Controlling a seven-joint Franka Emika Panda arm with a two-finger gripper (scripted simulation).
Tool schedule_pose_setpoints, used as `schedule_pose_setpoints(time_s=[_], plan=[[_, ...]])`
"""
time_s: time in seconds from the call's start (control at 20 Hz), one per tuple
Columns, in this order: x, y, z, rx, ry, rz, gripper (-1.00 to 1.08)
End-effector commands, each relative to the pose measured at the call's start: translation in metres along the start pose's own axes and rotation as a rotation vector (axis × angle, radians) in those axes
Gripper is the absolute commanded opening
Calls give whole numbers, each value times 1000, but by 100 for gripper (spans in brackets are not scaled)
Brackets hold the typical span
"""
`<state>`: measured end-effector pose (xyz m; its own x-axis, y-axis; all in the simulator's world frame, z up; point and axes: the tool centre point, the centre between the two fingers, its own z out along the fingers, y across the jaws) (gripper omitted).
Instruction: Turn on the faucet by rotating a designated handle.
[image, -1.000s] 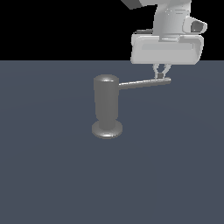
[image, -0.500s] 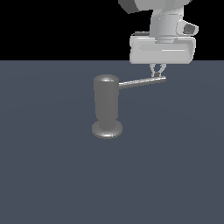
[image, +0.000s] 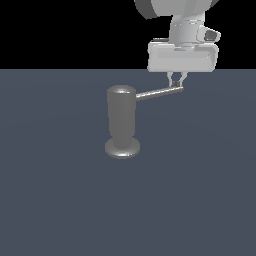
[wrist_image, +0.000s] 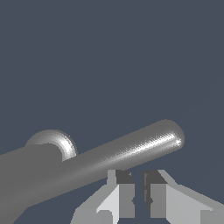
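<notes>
The faucet (image: 121, 122) stood upright on a flat dark blue-grey floor (image: 60, 200), near the middle of the exterior view, resting on its flared disc base. Its body was a glossy grey cylinder with a rounded top.

The handle (image: 159, 93) projected from the upper part of the cylinder toward the exterior view's right, rising slightly along its length. Its rounded free end lay directly under the gripper (image: 176, 79).

The gripper hung from the arm's pale wrist block, pointing straight down, at the upper right of the exterior view. Its two fingertips were drawn close together, with only a narrow gap between them, and nothing was clamped in that gap. In the exterior view the fingertips met the handle at or just beside its outer end; contact appeared likely but could not be confirmed from that angle.

In the wrist view, the handle (wrist_image: 127, 153) ran as a thick bright rod across the frame, with its rounded tip past the line of the gripper (wrist_image: 134, 192). The fingers (wrist_image: 120, 197) sat beside the rod near its end, not around it. The rod lay outside the narrow gap. The faucet's flared disc base showed behind the rod at its root end.

The gripper stood well apart from the faucet body itself; only the handle's end was near it.
</notes>
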<state>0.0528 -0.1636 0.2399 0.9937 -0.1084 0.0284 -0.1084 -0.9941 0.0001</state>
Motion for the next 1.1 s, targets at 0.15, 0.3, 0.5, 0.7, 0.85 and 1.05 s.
schedule_pose_setpoints(time_s=[0.15, 0.3, 0.5, 0.7, 0.85, 1.05], plan=[[13, 2, 14, 0, -18, 9, -100], [20, 2, 15, 0, -20, 11, -100], [30, 3, 17, 0, -22, 14, -100], [40, 3, 18, 0, -25, 17, -100], [47, 3, 19, 0, -26, 20, -100], [54, 3, 20, 0, -28, 22, -100]])
